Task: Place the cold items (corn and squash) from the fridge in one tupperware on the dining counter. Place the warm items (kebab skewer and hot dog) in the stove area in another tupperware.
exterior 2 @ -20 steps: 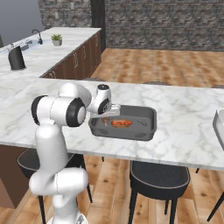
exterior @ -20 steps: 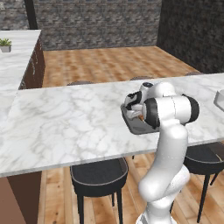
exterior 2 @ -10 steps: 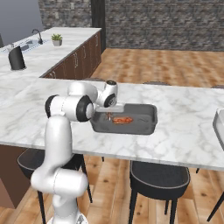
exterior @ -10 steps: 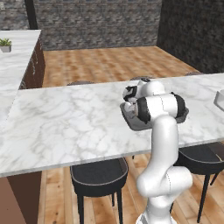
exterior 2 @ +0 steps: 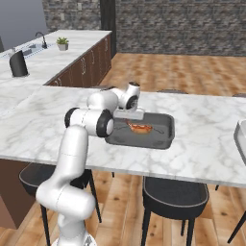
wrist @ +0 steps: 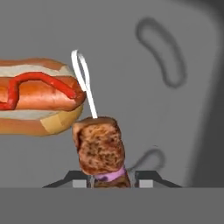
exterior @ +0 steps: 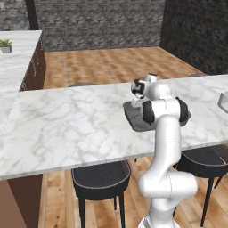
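Risen elbow; hand [wrist: 113,181] loosely straddles kebab skewer [wrist: 99,146] beside hot dog [wrist: 37,96]

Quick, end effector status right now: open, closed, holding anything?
End effector: fingertips flank the kebab skewer in the grey tupperware; gripped or just released, cannot be told.

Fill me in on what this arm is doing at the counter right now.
The white arm's gripper is down inside a dark grey tupperware on the dining counter. The kebab skewer sits between its fingertips, right beside the hot dog already lying in the container. Whether the jaws grip the skewer or have let go cannot be told. So both warm items are at the one tub.
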You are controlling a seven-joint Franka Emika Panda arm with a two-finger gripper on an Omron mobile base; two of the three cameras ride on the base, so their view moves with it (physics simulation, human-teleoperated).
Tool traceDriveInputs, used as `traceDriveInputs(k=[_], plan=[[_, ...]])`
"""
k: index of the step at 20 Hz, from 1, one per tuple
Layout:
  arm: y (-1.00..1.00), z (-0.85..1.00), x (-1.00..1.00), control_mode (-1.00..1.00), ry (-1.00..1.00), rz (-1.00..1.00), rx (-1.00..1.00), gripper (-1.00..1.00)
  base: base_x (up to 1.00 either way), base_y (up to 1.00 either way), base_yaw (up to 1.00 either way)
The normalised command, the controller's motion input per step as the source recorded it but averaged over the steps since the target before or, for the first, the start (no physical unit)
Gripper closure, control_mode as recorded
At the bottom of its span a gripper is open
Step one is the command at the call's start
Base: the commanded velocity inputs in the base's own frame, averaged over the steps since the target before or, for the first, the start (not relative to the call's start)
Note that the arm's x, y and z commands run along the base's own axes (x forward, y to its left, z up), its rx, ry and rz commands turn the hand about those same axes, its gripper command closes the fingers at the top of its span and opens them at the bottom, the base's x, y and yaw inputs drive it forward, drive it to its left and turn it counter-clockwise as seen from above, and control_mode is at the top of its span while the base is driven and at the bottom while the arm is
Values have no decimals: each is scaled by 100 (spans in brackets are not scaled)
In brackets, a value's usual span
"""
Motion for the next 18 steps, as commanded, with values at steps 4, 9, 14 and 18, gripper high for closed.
traceDriveInputs(k=[4,9,14,18], plan=[[-84,-2,-75,-100,-10,2,24,-100,0,0,0],[-73,-4,-95,-100,-32,-1,41,-100,0,0,0],[-45,62,-100,-100,-49,-1,52,-100,0,0,0],[-48,90,-100,-100,-51,1,45,-100,0,0,0]])
